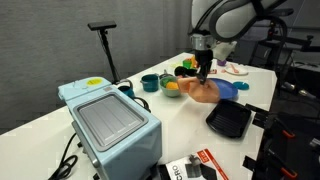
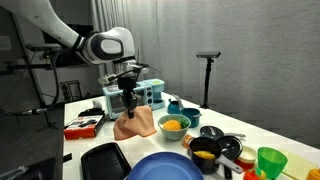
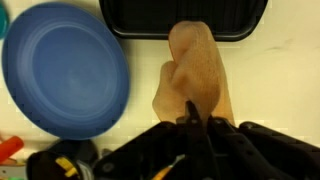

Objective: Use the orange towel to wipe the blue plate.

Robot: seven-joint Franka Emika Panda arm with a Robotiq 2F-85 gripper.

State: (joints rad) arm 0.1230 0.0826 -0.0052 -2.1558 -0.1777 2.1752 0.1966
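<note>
Gripper (image 3: 193, 112) first: jaws look pinched right down on a bunched bit of the orange towel (image 3: 195, 70), no gap I can make out btw the fingers. So it's got the towel. In both exterior views the cloth hangs from the fingers w/ its lower part clear of the table (image 3: 275, 85).

Wrist view, left to right:
- blue plate (image 3: 65, 70) fills the left side, flat on the table, nothing on it afaict
- a strip of bare table, so plate and towel are close but not touching
- the towel in the middle, long axis running from the fingers straight toward the black tray (image 3: 180, 15) at the top edge, where its far tip meets or overlaps the rim
- right of that, just table

What matters imo: the plate sits sideways from the towel, across its long axis, not ahead along it. So my guess is the next move is a shift toward the plate, not a push fwd, which would only run the cloth over the tray. Only 1 arm here, so no question which is nearer.

Writing: there's a red, white and black packet (image 1: 205, 162) at the near table edge in an exterior view, and the part of its writing I can read says CRO. No brand legible anywhere else.
</note>
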